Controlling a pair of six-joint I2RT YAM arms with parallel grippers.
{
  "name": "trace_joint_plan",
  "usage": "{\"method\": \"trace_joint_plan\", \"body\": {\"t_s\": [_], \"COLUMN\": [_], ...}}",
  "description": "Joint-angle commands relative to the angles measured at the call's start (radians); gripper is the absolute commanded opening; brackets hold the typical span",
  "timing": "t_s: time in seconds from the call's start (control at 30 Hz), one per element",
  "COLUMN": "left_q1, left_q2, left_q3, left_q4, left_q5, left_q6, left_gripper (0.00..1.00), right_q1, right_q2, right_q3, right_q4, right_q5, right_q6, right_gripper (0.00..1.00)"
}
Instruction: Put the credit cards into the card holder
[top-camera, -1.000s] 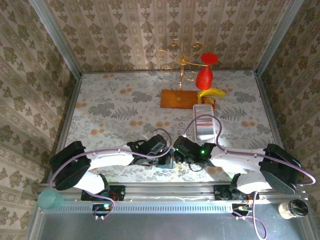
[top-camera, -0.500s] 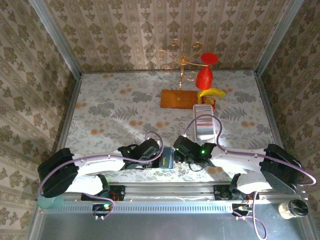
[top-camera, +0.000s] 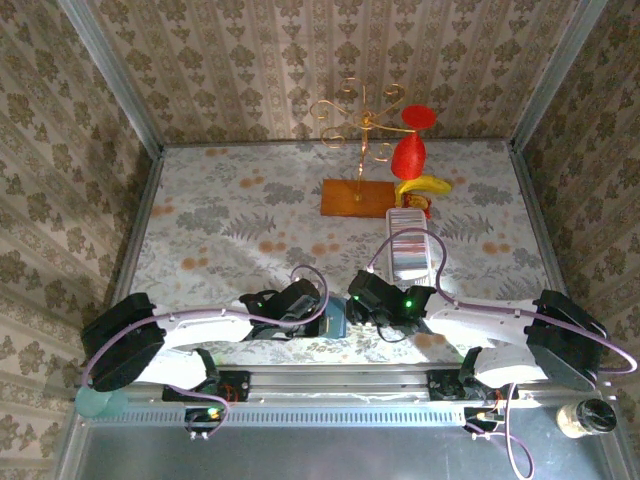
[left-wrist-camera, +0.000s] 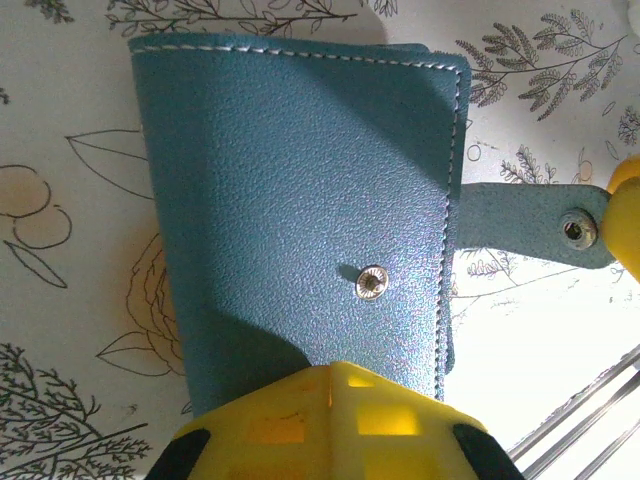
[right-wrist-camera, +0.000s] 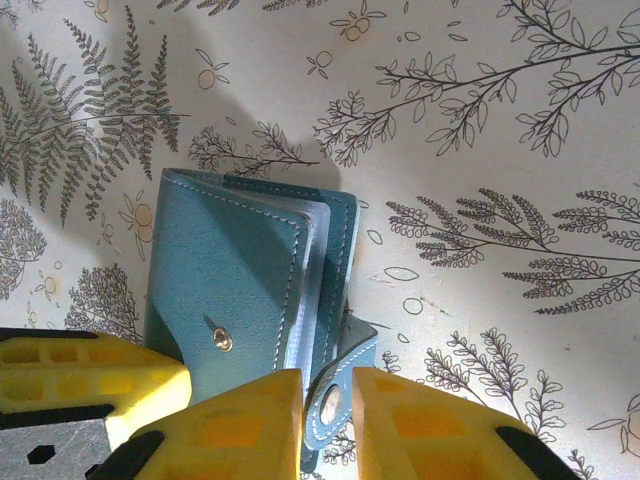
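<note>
Close to the near edge of the pale floral-print table (top-camera: 220, 225), the small teal-blue stitched folding card holder (top-camera: 335, 321) lies folded, directly between both claws. The left gripper (left-wrist-camera: 330, 425) overlaps its near edge with a yellow finger; grip cannot be told. The right gripper (right-wrist-camera: 326, 425) has its fingers narrowly apart with the holder's snap tab (right-wrist-camera: 338, 372) between them; whether they pinch it is unclear. Farther back lies a long white ribbed tray (top-camera: 409, 255), and beyond it a flat orange-brown wooden base (top-camera: 357, 197).

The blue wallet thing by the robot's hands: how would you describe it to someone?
On the floral table, look at the middle of its near edge. There lies a small teal-blue leather card holder, folded like a book, with white stitching and a metal snap on a strap tab; the long white tray behind it has neither.
</note>
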Motion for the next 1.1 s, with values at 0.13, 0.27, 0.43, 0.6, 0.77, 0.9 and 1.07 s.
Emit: {"method": "trace_joint_plan", "body": {"t_s": [0.13,0.27,0.43,0.6,0.77,0.9,1.07], "left_q1": [-0.007,-0.007,-0.008,-0.008,-0.008,-0.008,-0.008], "left_q2": [0.017,0.021,0.023,0.027,0.027,0.03,0.03], "left_q3": [-0.005,-0.005,-0.006,-0.005,-0.003,-0.002,-0.002], "left_q4": [-0.031,-0.029,-0.026,-0.03,-0.032,-0.034,-0.031], "left_q5": [-0.015,-0.013,-0.013,-0.013,-0.016,-0.016,-0.016], "left_q6": [-0.016,-0.018,-0.02,-0.02,-0.019,-0.021,-0.021], "left_gripper": [0.0,0.0,0.0,0.0,0.0,0.0,0.0], "right_q1": [-0.005,-0.005,-0.005,-0.005,-0.005,-0.005,-0.005], "right_q2": [-0.011,-0.003,0.011,0.013,0.019,0.021,0.023], "right_q3": [-0.008,-0.004,0.004,0.005,0.013,0.018,0.023], "right_q4": [-0.022,-0.022,-0.017,0.001,-0.003,0.0,-0.012], "right_q5": [-0.006,-0.01,-0.033,-0.047,-0.055,-0.06,-0.052], "right_q6": [0.009,0.007,-0.004,-0.008,-0.014,-0.019,-0.017], "right_gripper": [0.2,0.24,0.21,0.28,0.27,0.29,0.26]}}
